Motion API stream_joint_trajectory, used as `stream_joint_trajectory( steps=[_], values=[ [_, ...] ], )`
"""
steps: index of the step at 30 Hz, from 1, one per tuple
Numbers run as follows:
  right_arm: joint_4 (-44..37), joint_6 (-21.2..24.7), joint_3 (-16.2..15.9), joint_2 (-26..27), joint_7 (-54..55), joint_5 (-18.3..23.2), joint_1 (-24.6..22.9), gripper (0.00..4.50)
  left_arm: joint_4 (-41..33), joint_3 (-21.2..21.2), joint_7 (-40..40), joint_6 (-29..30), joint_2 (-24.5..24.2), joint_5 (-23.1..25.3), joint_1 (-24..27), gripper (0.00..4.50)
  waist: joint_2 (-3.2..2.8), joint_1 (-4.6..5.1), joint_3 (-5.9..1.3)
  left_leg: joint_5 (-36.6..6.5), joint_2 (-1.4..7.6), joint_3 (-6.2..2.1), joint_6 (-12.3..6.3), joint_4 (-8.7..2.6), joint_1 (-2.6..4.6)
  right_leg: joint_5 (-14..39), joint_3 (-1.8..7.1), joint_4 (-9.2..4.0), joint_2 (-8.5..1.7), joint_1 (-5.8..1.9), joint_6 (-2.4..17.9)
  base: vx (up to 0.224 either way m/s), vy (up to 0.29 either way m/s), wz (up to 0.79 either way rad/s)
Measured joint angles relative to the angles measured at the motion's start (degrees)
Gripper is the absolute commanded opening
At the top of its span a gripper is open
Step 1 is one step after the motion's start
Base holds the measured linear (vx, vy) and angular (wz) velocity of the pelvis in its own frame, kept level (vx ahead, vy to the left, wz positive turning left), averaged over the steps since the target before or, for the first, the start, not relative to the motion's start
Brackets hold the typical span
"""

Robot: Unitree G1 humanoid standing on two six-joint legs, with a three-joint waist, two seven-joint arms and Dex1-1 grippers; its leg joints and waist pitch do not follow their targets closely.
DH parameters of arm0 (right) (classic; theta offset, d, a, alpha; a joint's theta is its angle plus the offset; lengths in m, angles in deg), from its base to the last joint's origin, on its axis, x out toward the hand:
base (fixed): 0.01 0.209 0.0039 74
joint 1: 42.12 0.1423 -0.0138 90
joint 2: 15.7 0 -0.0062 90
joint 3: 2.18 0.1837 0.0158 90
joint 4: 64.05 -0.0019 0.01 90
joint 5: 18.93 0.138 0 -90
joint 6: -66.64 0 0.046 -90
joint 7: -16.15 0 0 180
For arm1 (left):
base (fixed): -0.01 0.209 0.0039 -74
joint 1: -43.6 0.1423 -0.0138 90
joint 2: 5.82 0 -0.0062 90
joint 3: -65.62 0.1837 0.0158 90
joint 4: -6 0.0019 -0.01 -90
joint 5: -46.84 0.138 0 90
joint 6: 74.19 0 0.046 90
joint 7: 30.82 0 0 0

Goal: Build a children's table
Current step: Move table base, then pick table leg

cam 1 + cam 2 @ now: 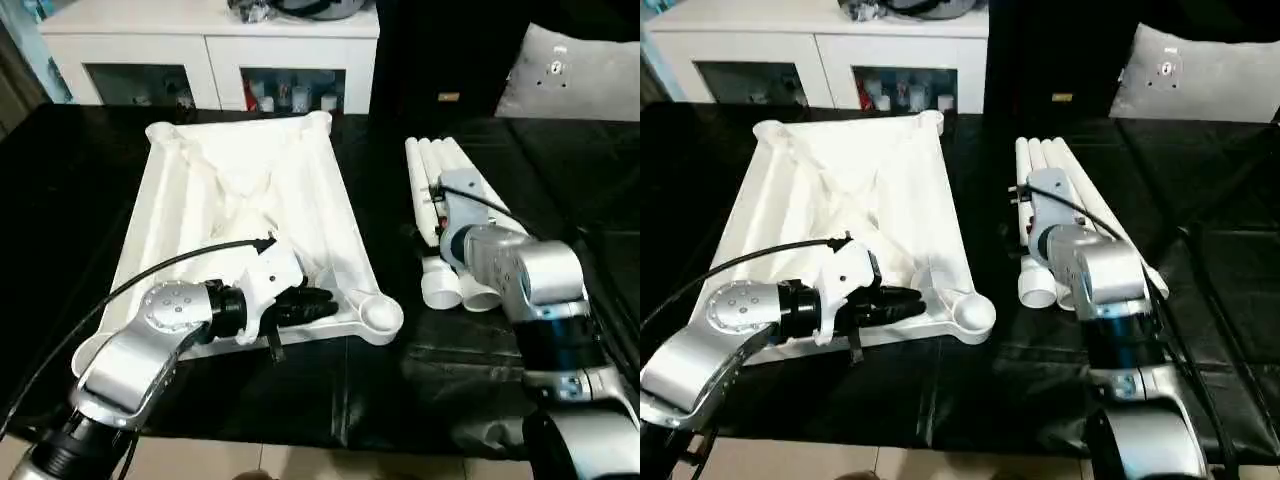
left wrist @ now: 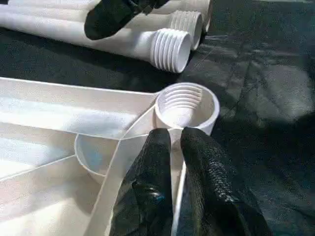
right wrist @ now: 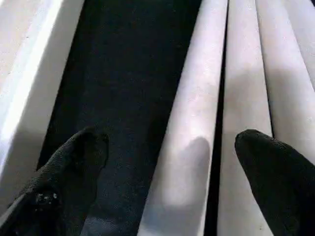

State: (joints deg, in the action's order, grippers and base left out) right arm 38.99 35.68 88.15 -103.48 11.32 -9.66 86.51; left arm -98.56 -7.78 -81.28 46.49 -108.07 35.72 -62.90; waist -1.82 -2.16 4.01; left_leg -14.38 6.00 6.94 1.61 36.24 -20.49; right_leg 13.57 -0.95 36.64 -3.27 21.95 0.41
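The white top (image 1: pixel 250 200) lies upside down on the black counter (image 1: pixel 60 200), and the four legs (image 1: pixel 1060 170) lie side by side just to its right. The left gripper (image 2: pixel 174 140) has its jaws nearly closed, pinching a thin rib right by the near corner socket (image 2: pixel 189 105). The right gripper (image 3: pixel 167 147) hangs over the legs with jaws wide apart, holding nothing.

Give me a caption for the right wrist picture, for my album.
Open right end effector poised over the white table legs lying side by side on the black surface.
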Motion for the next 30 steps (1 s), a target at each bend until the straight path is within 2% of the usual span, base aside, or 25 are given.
stream_joint_trajectory(
  steps=[3,16,17,21,23,27,28,30],
  values=[
    [2.89,-0.58,1.57,1.18,-0.61,1.11,0.33,4.5,-0.4,0.0,0.19,0.49,0.0,-0.33,0.03,0.67,0.02,-0.04,0.0,0.01,0.0,0.01,-0.04,0.0,-0.01,0.0,0.0,0.06,0.0,0.0,0.0,0.0,0.0,0.0],
    [10.95,-1.88,1.58,1.84,-2.46,1.4,1.43,4.5,-0.93,0.06,0.83,1.99,-0.17,-0.36,0.03,0.67,0.14,-0.15,-0.03,0.09,0.02,0.02,-0.17,0.01,0.01,-0.02,0.0,0.37,0.0,0.02,0.04,0.0,0.0,0.0],
    [11.34,-1.76,1.68,1.85,-2.77,1.54,1.69,4.2,-0.93,0.06,0.83,1.99,-0.27,-0.37,0.02,0.67,0.14,-0.14,-0.03,0.1,0.02,0.02,-0.17,0.01,0.01,-0.03,0.0,0.37,0.0,0.02,0.06,0.0,0.0,0.0],
    [13.07,-1.28,3.68,1.88,-3.47,2.41,2.41,4.07,-0.93,0.06,0.81,2.02,-0.54,-0.38,0.02,0.67,0.14,-0.18,-0.03,0.13,0.02,0.02,-0.22,0.01,0.01,-0.09,0.0,0.36,0.0,0.02,0.15,0.0,0.0,0.0],
    [13.95,-0.9,3.84,1.84,-3.94,2.46,2.98,3.69,-0.93,0.06,0.8,2.04,-0.55,-0.38,0.02,0.67,0.14,-0.15,-0.03,0.17,0.02,0.03,-0.27,0.02,0.0,-0.1,0.0,0.36,0.0,0.02,0.18,0.0,0.0,0.0],
    [15.33,0.1,4.11,1.7,-5.14,3.18,4.14,3.48,-0.96,0.09,0.73,2.04,-0.58,-0.42,0.02,0.67,0.14,-0.15,-0.03,0.2,0.02,0.03,-0.25,0.01,0.01,-0.12,0.0,0.37,0.0,0.02,0.2,0.0,0.0,0.0],
    [15.42,0.57,4.13,1.59,-5.62,3.53,4.31,3.25,-1.0,0.1,0.71,2.05,-0.6,-0.43,0.02,0.67,0.14,-0.17,-0.03,0.2,0.02,0.03,-0.26,0.01,0.0,-0.12,0.0,0.37,0.0,0.02,0.21,0.0,0.0,0.0],
    [16.64,1.38,4.13,1.4,-6.07,3.68,5.06,3.2,-1.24,0.1,0.67,2.12,-0.68,-0.46,0.02,0.67,0.14,-0.17,-0.03,0.2,0.02,0.03,-0.26,0.02,0.0,-0.13,0.0,0.36,0.0,0.02,0.22,0.0,0.0,0.0]
  ],
)
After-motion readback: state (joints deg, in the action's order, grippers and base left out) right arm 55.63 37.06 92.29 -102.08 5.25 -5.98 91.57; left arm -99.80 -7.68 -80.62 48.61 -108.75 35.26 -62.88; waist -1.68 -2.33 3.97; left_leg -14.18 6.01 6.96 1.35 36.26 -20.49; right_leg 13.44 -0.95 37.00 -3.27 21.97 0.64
